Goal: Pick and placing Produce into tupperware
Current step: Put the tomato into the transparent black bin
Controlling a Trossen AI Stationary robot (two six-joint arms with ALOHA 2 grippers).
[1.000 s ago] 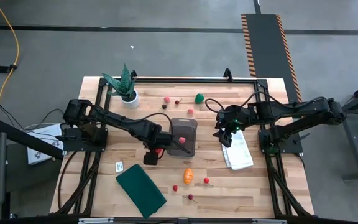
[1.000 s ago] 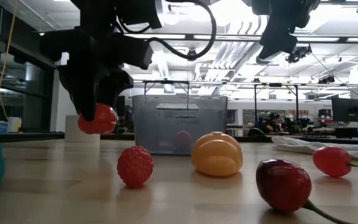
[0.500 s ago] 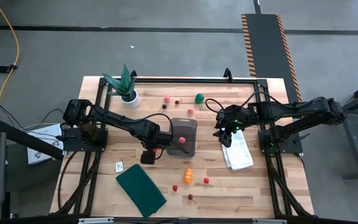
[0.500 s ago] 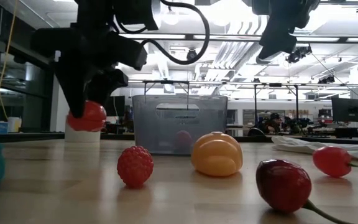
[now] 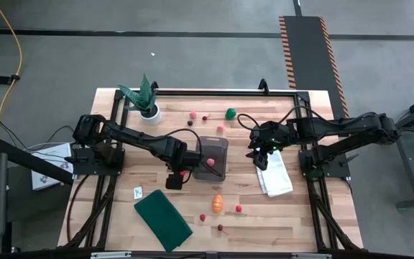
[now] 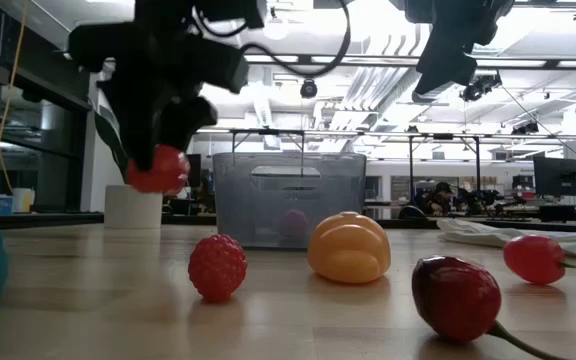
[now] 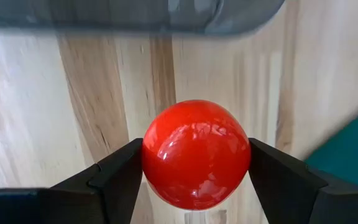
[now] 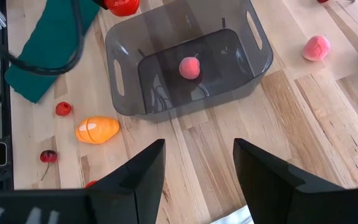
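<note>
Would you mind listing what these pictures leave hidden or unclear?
- High view: the red ball in the left gripper is mostly hidden under that arm.
- Low view: the pink piece in the tupperware is only a blur through the tinted wall.

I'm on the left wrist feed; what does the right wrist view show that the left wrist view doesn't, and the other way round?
Only the right wrist view: inside the tupperware, one pink piece; on the table, an orange piece, a pink piece and small red pieces.
Only the left wrist view: the left gripper shut on the red ball, a finger pressed to each side.
Both: the red ball, the tupperware's edge, the dark green cloth, the wooden table.
</note>
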